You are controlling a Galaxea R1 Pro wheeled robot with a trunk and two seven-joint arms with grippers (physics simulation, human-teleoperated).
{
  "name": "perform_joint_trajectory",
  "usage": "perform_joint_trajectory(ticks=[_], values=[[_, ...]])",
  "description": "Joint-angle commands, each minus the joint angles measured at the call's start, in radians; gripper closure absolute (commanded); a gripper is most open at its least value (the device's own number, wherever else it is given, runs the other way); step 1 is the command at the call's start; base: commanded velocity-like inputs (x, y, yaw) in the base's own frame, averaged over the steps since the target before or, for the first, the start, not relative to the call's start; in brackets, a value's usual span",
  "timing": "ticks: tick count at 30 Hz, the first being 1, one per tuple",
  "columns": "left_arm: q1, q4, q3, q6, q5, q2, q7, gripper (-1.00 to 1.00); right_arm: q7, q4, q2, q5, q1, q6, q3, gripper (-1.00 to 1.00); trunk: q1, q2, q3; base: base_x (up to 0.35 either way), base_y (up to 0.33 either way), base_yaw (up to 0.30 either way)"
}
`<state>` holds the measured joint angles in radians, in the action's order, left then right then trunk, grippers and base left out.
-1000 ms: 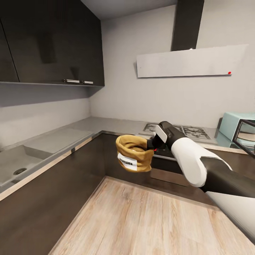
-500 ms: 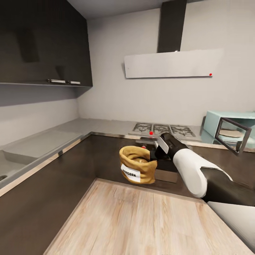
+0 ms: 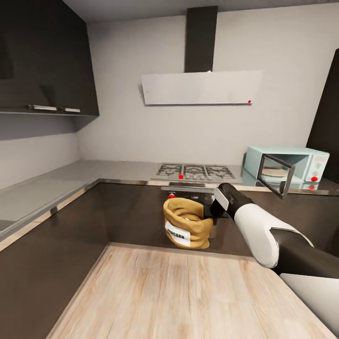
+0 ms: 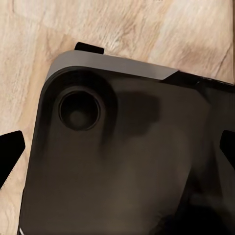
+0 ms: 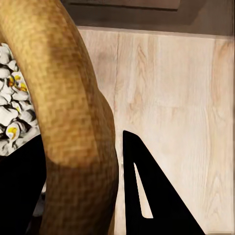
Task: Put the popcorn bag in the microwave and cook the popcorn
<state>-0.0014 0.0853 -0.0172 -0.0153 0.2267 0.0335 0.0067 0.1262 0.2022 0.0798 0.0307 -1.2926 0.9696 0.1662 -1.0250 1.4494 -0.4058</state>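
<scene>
The golden-tan popcorn bag (image 3: 187,228) with its white label hangs in the air over the wood floor, in front of the dark cabinets. My right gripper (image 3: 207,217) is shut on its rolled rim. In the right wrist view the rim (image 5: 73,107) runs between the two black fingers (image 5: 147,196), and white and yellow popcorn (image 5: 12,117) lies inside. The mint-blue microwave (image 3: 301,162) stands on the grey countertop (image 3: 117,168) at the right, with its glass door (image 3: 275,175) swung open. My left gripper (image 4: 117,147) is open above the robot's dark base.
A gas hob (image 3: 195,170) lies to the left of the microwave, under a white slanted hood (image 3: 202,87). Dark upper cabinets (image 3: 47,61) hang at the left. A tall dark unit (image 3: 327,122) stands right of the microwave. Light wood floor (image 3: 188,292) lies ahead.
The whole view has swung right, so the microwave and its open door now show in full and the sink has left the picture. The bag stays in my right gripper.
</scene>
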Motion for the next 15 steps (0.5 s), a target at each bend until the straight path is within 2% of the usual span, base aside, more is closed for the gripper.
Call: perform_joint_trajectory(ticks=[1,15], values=[[0.000,0.000,-0.001,-0.002,0.005,0.000,0.001,-1.00,0.003,0.002,0.000,0.001,-0.001,0.003,0.010,1.00,0.000,0.001,-0.001,0.000,0.000,-0.279],[0.000,0.001,-0.002,-0.002,0.005,0.000,0.001,-1.00,0.002,0.003,0.001,-0.004,-0.001,0.002,0.010,1.00,0.000,0.001,0.000,0.000,0.000,-0.281]])
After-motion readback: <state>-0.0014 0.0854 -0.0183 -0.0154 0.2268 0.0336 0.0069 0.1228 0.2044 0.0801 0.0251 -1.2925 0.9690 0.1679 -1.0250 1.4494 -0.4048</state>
